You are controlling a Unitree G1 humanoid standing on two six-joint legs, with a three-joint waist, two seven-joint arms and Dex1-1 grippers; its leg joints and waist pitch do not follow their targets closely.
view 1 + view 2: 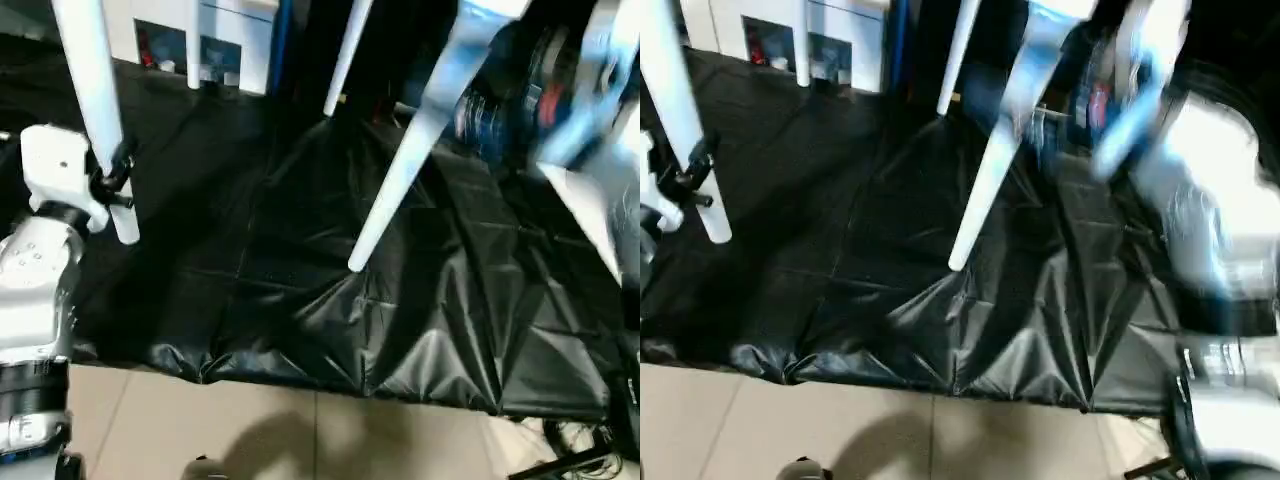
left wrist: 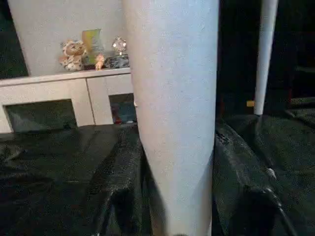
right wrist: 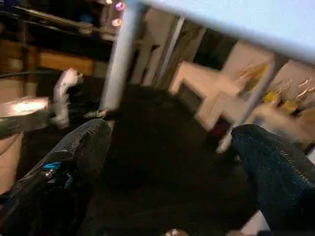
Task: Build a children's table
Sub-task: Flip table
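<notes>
Left gripper (image 1: pixel 118 180): at the left edge of the left eye view, black fingers closed around the near leg (image 1: pixel 98 110) just above its tip, wrist level.
Near leg: hollow white plastic, light, stiff and smooth, so likely slippery; best gripped low on the taper.
Right gripper (image 3: pixel 170 162): fingers spread wide with nothing between them; the arm is a blurred shape at upper right, pose hard to read.
Middle leg (image 1: pixel 405 165): slants down mid-frame, tip over the black sheet (image 1: pixel 300 300).
Tabletop (image 3: pixel 236 22): probably standing on its legs; its pale edge runs along the top of the right wrist view.
Far legs (image 1: pixel 345 60): upper centre, before the white cabinet (image 1: pixel 225 45).
</notes>
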